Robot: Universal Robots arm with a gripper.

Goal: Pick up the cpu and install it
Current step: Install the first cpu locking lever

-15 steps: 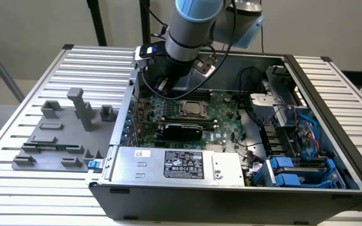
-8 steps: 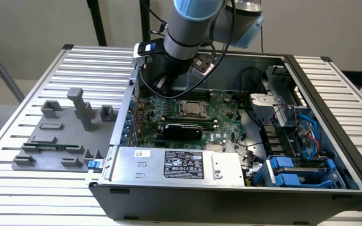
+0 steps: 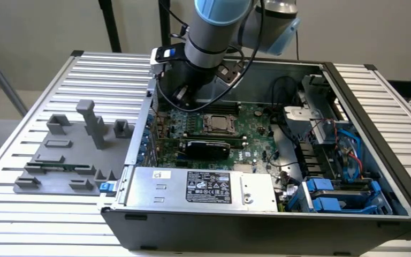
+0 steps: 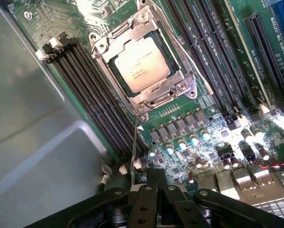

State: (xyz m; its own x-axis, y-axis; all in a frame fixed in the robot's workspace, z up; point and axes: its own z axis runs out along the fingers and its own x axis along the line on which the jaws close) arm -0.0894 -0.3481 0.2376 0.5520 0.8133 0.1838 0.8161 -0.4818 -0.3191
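Fixture blocks (image 3: 62, 160), grey, stand at the exterior view's left on the slatted table (image 3: 20, 214). Next over, inside the open PC case (image 3: 263, 230), I hang above the mobo (image 3: 256, 115). My gripper (image 4: 154, 180) is clenched, grasping nothing. The cpu (image 4: 142, 64) lies flat in its socket w/ the metal load frame (image 4: 182, 88) around it, so pick and seat look done to me. The thin socket lever (image 4: 134, 142) runs toward my fingertips; can't tell if it's latched. Print on cpu lid and PSU label (image 3: 209, 187): present, unreadable.

cpu (image 4: 142, 64): 1 | computer case (image 3: 263, 227): 1 | power supply (image 3: 202, 187): 1 | grey fixture plate (image 3: 62, 163): 1 | robot arm (image 3: 213, 32): 1
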